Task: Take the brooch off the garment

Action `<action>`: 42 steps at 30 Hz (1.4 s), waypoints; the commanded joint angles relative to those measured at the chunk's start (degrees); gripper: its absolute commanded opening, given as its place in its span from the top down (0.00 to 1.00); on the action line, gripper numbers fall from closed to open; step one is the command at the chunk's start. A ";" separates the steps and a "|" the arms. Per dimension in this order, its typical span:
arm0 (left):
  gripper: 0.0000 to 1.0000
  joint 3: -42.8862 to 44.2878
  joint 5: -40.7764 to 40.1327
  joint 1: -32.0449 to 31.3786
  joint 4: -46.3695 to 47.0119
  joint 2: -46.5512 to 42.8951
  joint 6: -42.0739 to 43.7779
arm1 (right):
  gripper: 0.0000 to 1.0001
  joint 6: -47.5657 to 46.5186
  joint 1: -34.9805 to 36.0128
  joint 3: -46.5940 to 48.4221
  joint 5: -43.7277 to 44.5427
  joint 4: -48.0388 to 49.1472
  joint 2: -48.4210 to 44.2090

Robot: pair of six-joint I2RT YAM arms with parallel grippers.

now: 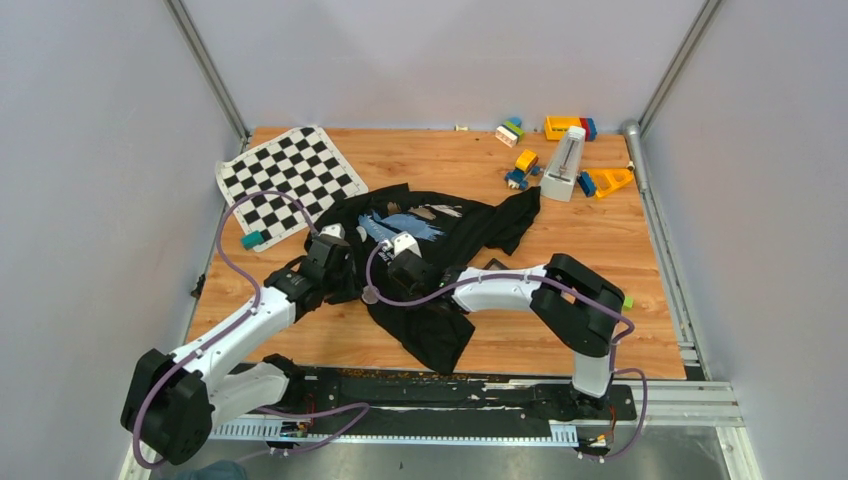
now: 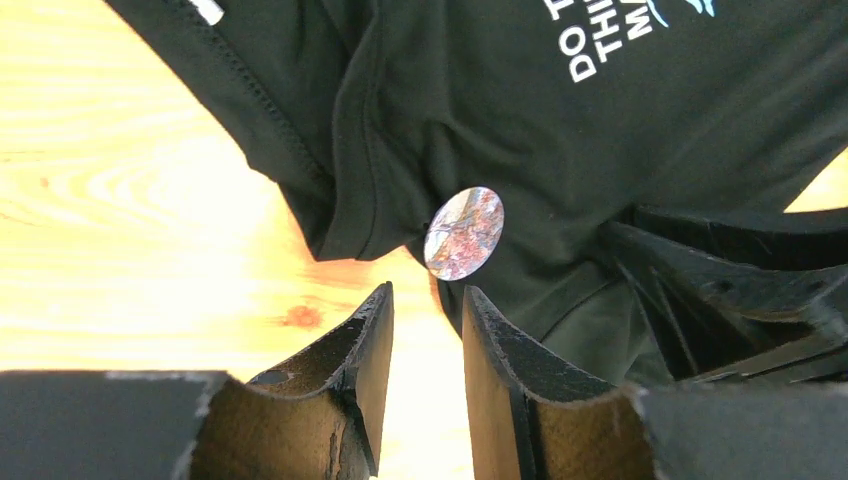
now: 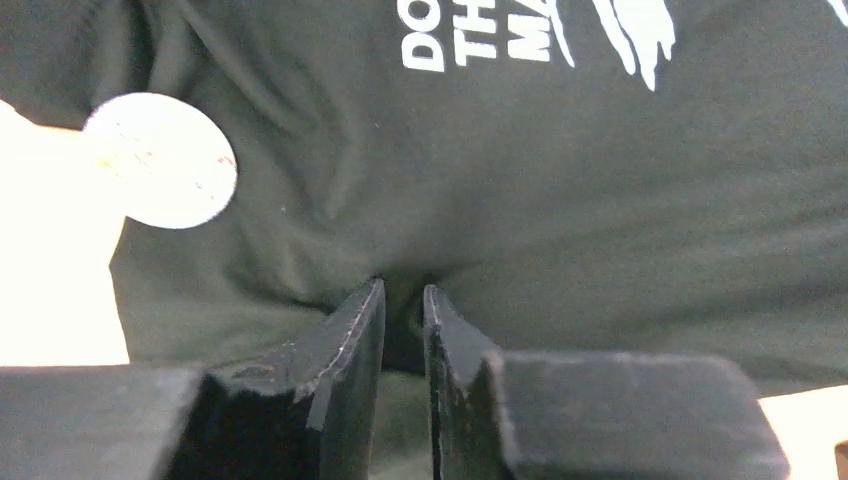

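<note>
The black garment (image 1: pixel 440 240) lies crumpled mid-table, its blue and white print (image 1: pixel 400 225) facing up. The brooch (image 1: pixel 370 295) is a small round pale disc on the garment's near-left edge. In the left wrist view the brooch (image 2: pixel 464 233) looks mottled silver and red, just beyond my left gripper (image 2: pixel 428 295). That gripper (image 1: pixel 355 288) stands open, with bare wood showing between its fingers. My right gripper (image 3: pixel 403 295) is nearly closed on a puckered fold of the garment (image 3: pixel 560 200), with the brooch (image 3: pixel 160 160) up to its left.
A black-and-white chequered mat (image 1: pixel 290 180) lies at the back left, a teal block (image 1: pixel 252 240) at its near corner. Toy blocks (image 1: pixel 520 130), a white metronome (image 1: pixel 565 165) and an orange piece (image 1: pixel 610 180) sit at the back right. Grey walls enclose the table.
</note>
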 commanded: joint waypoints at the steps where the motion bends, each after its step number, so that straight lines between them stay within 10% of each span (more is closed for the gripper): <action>1: 0.61 1.39 -1.42 0.41 -3.92 -1.50 0.41 | 0.87 -0.37 2.36 -0.23 6.99 -2.33 -1.56; 11: 0.59 2.71 4.57 -2.38 -2.87 -2.55 1.20 | 1.00 -0.81 2.64 -10.16 0.70 8.23 -15.90; 16: 0.58 5.14 0.01 -4.93 -4.36 1.10 1.51 | 0.42 -2.45 2.75 -11.65 -2.38 9.54 -17.64; 29: 0.74 7.40 4.91 -0.19 2.14 10.59 3.39 | 0.29 -2.08 4.53 -3.06 2.24 -1.24 -5.85; 33: 0.75 6.51 5.26 1.50 3.95 13.03 3.72 | 0.38 -1.86 4.58 -2.44 1.37 -1.86 -4.55; 42: 0.77 5.58 3.02 2.61 5.36 19.11 5.25 | 1.00 -1.77 4.53 -1.63 1.53 -2.81 -5.70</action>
